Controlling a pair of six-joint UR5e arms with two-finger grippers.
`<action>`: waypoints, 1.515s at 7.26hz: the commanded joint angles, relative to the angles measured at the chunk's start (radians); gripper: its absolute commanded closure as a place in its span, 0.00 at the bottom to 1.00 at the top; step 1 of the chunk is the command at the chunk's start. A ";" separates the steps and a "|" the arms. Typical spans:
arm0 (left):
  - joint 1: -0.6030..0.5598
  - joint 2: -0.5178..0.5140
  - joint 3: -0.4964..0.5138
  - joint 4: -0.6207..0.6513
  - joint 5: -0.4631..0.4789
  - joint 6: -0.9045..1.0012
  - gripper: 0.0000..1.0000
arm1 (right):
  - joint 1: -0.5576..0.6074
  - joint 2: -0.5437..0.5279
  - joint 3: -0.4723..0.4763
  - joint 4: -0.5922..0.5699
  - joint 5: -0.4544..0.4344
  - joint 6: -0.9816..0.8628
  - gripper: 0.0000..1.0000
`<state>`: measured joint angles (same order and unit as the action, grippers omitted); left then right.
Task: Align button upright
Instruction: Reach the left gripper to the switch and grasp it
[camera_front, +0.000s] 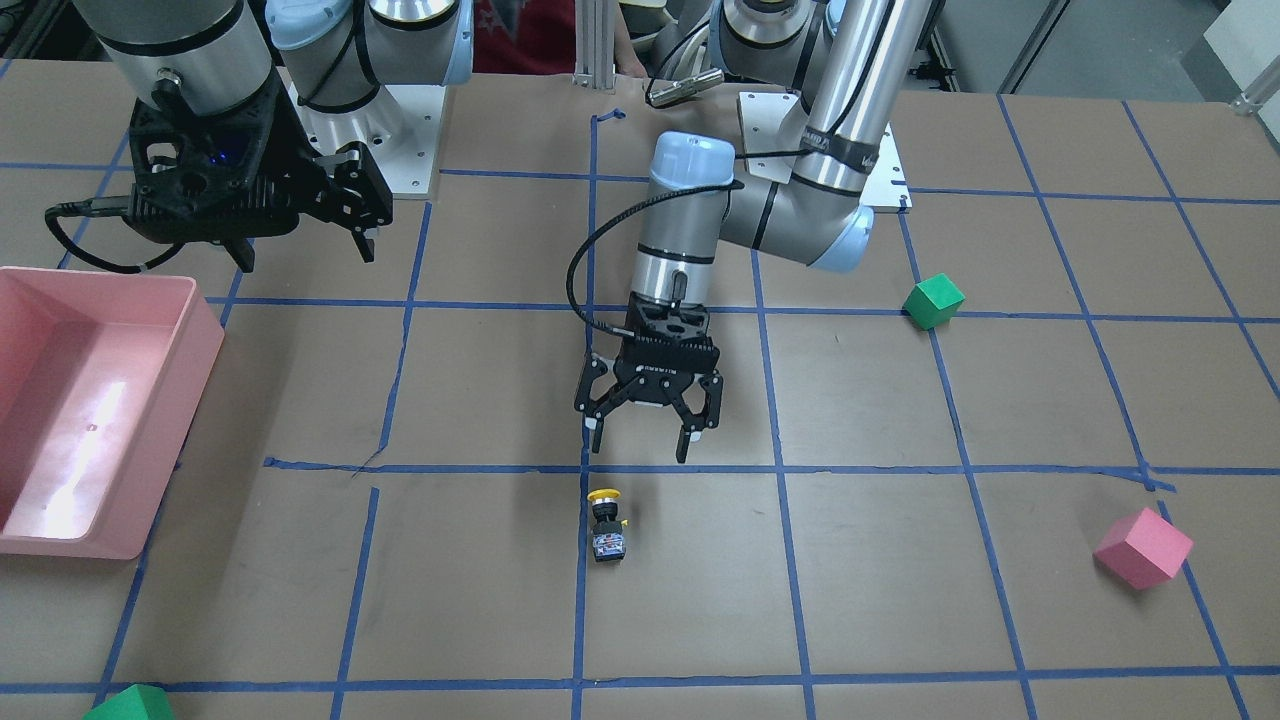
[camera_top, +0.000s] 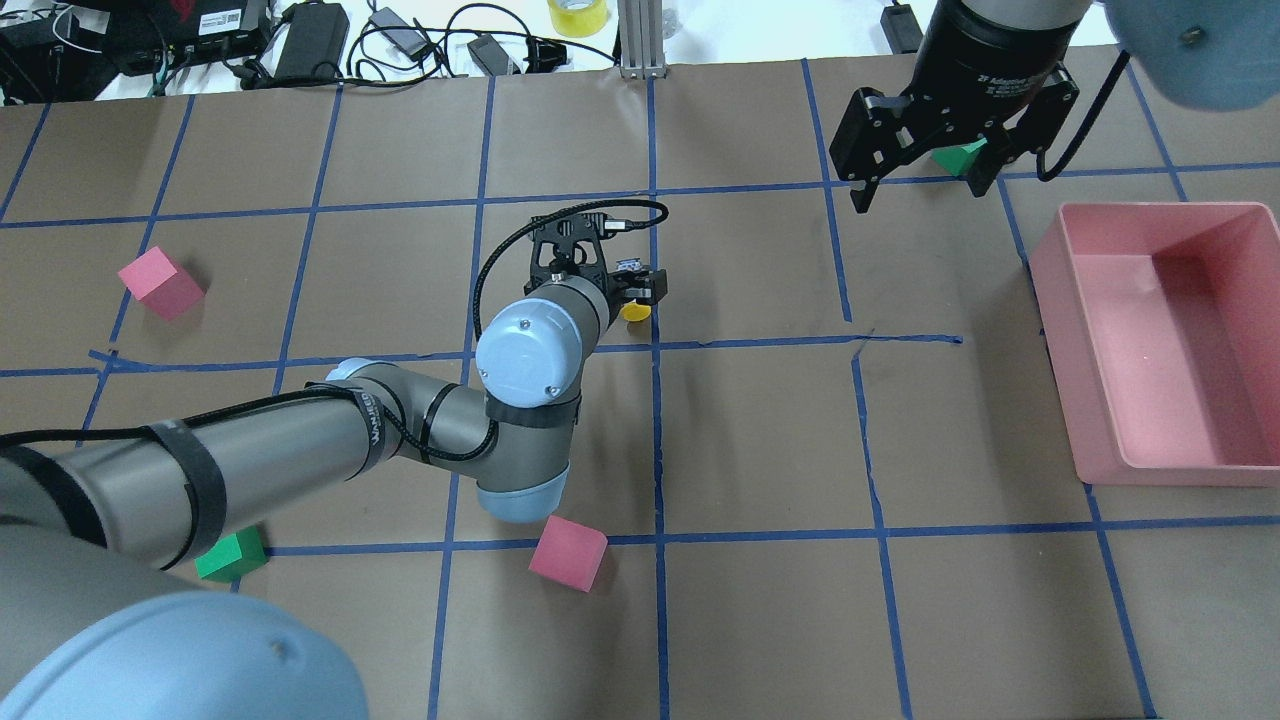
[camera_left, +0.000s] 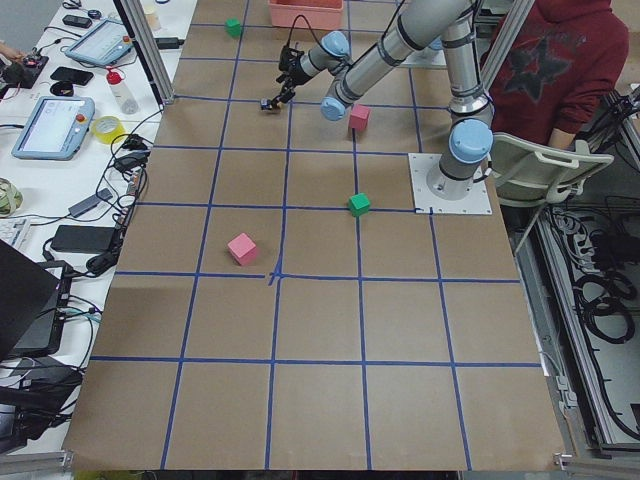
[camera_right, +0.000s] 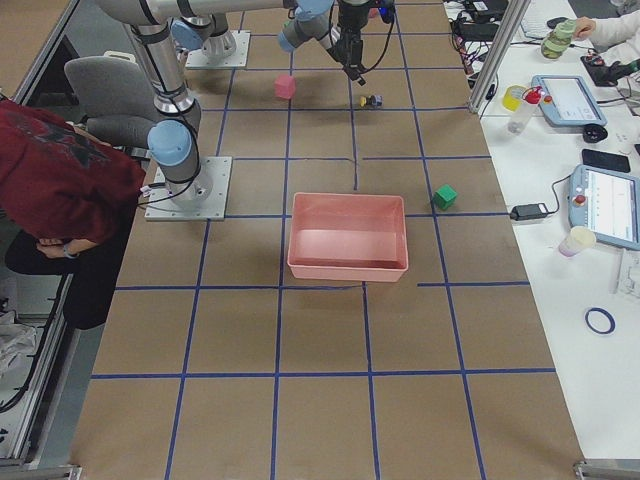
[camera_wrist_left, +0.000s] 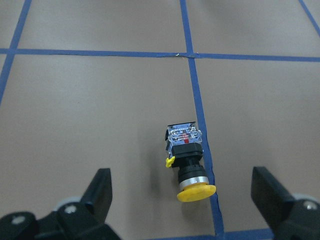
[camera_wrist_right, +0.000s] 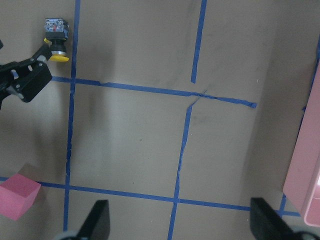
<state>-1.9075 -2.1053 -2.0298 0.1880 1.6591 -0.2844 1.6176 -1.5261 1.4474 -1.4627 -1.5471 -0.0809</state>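
In the front-facing view the button (camera_front: 607, 525) lies on its side on the brown table (camera_front: 880, 600), right on a blue tape line (camera_front: 583, 590). Its yellow cap points toward the robot and its grey base points away. My left gripper (camera_front: 640, 445) hangs above and just short of it, fingers spread wide and holding nothing. The right gripper (camera_front: 305, 250) is parked well apart near the pink bin (camera_front: 190, 330), also spread and empty.

From overhead, the left wrist covers most of the button and the yellow cap and part of the base peek out beside the fingers, so I would not steer from this view.

The two side views show the button only as a speck near the far arm's tool, too small to judge anything.

The left wrist view is the one to work from. The button sits between the two open fingers, slightly right of centre, cap nearest the lens. I judge the best grasp is on the black body between cap and base, so I would nudge sideways to centre it, come down slowly and squeeze gently. The cap is round and could roll or slip. After that I would tip the wrist until the base faces down.

The right wrist view shows the button in the far corner and its own fingers spread.
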 joint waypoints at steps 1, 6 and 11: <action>-0.002 -0.096 0.043 0.081 0.010 0.001 0.02 | 0.001 -0.012 -0.001 0.035 0.002 0.001 0.00; -0.074 -0.199 0.042 0.188 0.093 -0.001 0.11 | 0.001 -0.014 0.001 0.033 -0.002 0.004 0.00; -0.077 -0.150 0.037 0.168 0.093 0.017 1.00 | 0.001 -0.014 0.001 0.028 -0.004 0.006 0.00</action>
<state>-1.9846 -2.2749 -1.9964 0.3677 1.7555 -0.2741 1.6184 -1.5397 1.4480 -1.4336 -1.5497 -0.0753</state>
